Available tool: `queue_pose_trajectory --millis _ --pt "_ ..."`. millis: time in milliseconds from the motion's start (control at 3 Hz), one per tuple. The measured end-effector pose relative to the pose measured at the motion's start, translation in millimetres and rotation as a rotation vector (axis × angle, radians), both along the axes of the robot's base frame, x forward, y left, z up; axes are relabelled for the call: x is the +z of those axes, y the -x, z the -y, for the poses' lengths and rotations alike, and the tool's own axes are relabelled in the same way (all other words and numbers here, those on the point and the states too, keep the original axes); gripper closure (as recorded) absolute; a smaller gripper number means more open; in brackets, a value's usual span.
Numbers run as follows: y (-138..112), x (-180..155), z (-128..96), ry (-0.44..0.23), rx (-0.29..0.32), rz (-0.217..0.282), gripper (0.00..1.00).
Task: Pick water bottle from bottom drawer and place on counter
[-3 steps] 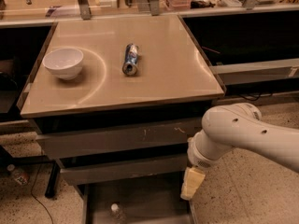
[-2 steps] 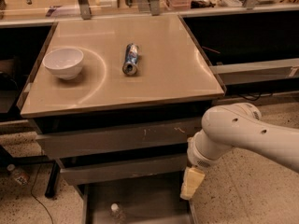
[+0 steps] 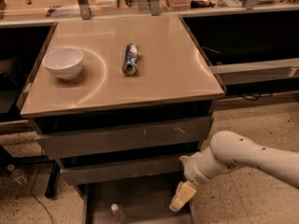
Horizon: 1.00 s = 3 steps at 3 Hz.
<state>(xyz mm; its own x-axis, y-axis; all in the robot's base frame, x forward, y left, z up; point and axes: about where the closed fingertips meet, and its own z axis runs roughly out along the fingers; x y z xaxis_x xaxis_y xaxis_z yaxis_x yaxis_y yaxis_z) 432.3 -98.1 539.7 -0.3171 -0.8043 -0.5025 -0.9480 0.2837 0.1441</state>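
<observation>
Lower than a second ago, the hand (image 3: pixel 182 197) now hangs at the right edge of the open bottom drawer (image 3: pixel 145 199); I cannot tell whether it is spread or pressed together. The water bottle (image 3: pixel 117 212) sits on the drawer floor toward the other side, apart from the hand. A white bowl (image 3: pixel 63 62) and a crushed can (image 3: pixel 131 59) rest on the bench (image 3: pixel 177 73).

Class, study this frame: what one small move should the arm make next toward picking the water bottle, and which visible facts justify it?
Probably move the gripper sideways and down toward the water bottle. The gripper hangs at the picture's right side of the open bottom drawer, while the bottle lies on the drawer floor well apart from it, not yet grasped.
</observation>
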Motion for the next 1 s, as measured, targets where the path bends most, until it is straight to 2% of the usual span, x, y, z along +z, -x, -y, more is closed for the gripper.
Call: queue_pose_trajectory --millis 333,667,1000 --pt "16.2 -45.2 -20.0 -0.136 -0.007 -0.061 0.00" --pt "24.5 -60.6 -24.7 -0.157 -0.004 -0.093 0.00" --pt "24.6 -60.7 -24.8 -0.157 -0.004 -0.093 0.00"
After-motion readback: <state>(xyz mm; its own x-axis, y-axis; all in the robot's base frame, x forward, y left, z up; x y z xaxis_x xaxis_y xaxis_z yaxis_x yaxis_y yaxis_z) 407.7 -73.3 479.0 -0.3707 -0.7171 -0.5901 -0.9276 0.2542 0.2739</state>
